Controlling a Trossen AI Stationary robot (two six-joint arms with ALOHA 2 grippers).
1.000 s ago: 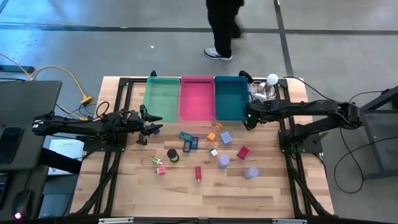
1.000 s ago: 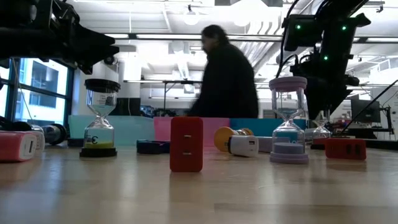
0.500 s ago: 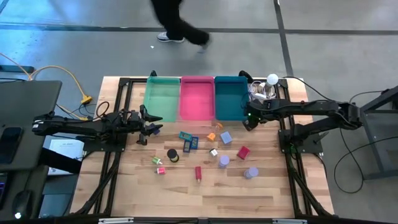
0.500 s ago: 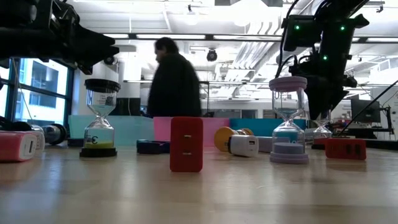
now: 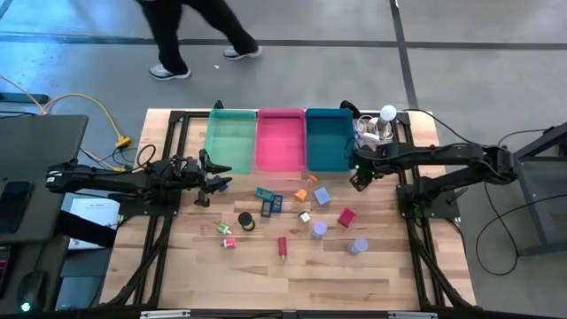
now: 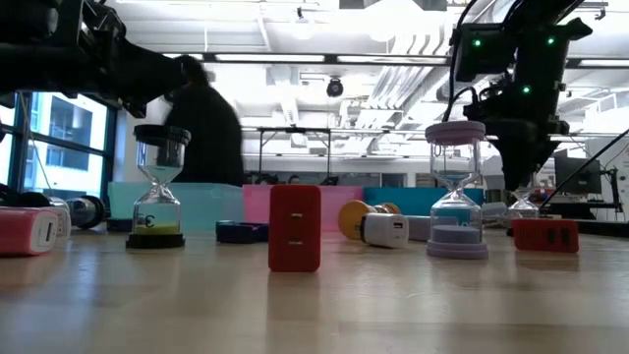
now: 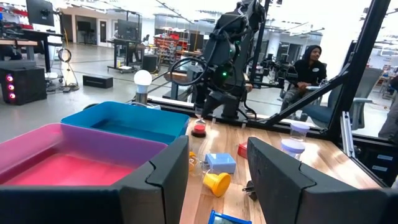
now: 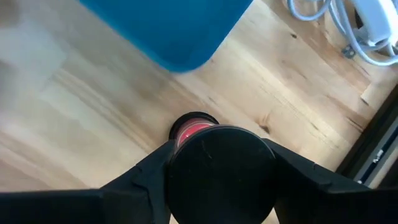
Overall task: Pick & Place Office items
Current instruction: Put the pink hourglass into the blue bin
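Gripping now: the right gripper (image 5: 357,178) has its 2 fingers closed against either side of the black cap of a small hourglass (image 8: 221,171), whose red lower part shows beneath the cap.
Hourglass place: directly under the right gripper, upright, at or just above the table (image 5: 381,275); whether its base is touching the wood cannot be told.
Step in hand: judged as the pick, with the grip made and the lift not yet done.
Nearest tray: the teal tray (image 5: 328,142) sits just beside the right gripper, its near corner close to the fingers.
Next move calls for: a straight lift clear of the tray wall, a short carry over the rim, then a release inside; which of the 3 trays is meant cannot be told.
Left gripper: the left gripper (image 5: 213,184) hovers well apart from the right one, jaws parted with nothing between them, just in front of the green tray (image 5: 230,142).
Other items: a lavender block (image 5: 322,195), a red block (image 5: 346,216) and more small pieces lie between the 2 grippers.
Surface: pale wood planks on a black frame; the pink tray (image 5: 280,142) is in the middle.
Room: grey floor; 1 person (image 5: 177,27) walks beyond the trays.
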